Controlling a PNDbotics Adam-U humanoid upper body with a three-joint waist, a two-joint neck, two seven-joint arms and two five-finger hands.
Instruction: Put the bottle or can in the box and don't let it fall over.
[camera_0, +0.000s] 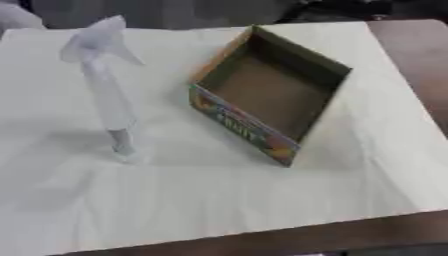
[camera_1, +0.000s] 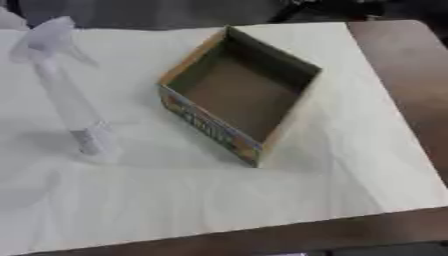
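Presently: slim clear bottle (camera_0: 121, 131), upright, likely light and tippy; grasp mid-body. Cardboard box (camera_0: 267, 90) empty. Hands unseen.

Both views are soft and blurred throughout, evenly lit with no glare. The pale cloth (camera_0: 219, 200) reads bright; the box (camera_0: 267, 90) interior is dim. A faint grey shadow spreads left of the smeared, translucent white object (camera_0: 109, 100), its outline unclear.

Brown box (camera_0: 271, 90), multicoloured front; white cloth (camera_0: 219, 200)
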